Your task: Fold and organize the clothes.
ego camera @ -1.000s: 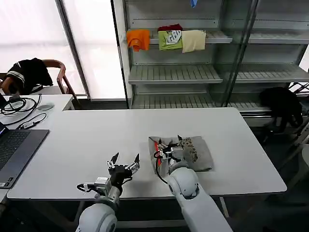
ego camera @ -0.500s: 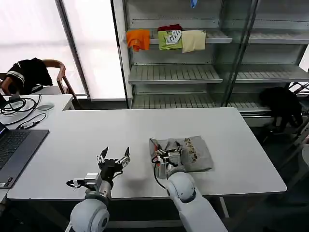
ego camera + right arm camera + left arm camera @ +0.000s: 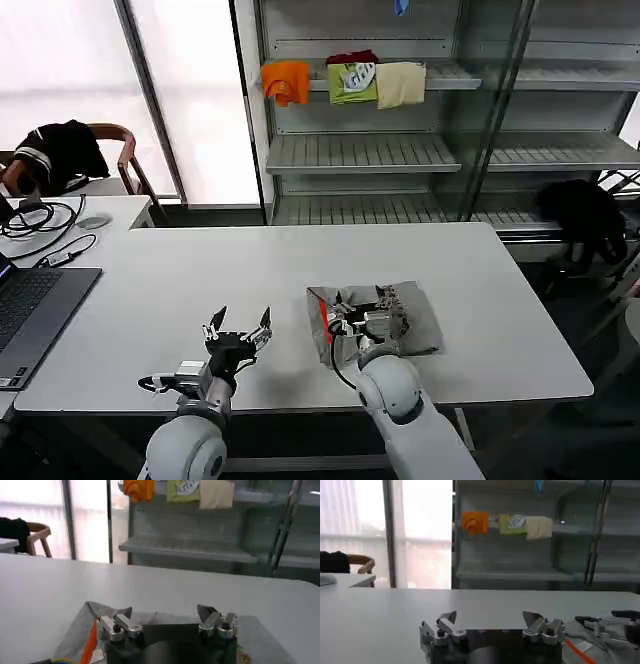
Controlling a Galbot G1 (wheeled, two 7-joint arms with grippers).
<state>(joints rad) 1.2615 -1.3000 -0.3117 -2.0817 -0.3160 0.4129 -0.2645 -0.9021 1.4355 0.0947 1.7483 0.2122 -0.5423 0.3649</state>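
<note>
The light grey soft fabric shirt with a red-orange stripe lay bunched on the white counter, near its front edge. The right end effector hovered over it, fingers apart. The left end effector hung spread over bare counter to the left. Orange, green and cream folded cloths sat on the far shelf.

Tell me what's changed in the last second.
The left claw rose slightly and moved to its left, open and empty. The right claw shifted slightly over the folded grey shirt, open, gripping nothing. The shirt stayed put on the table.
</note>
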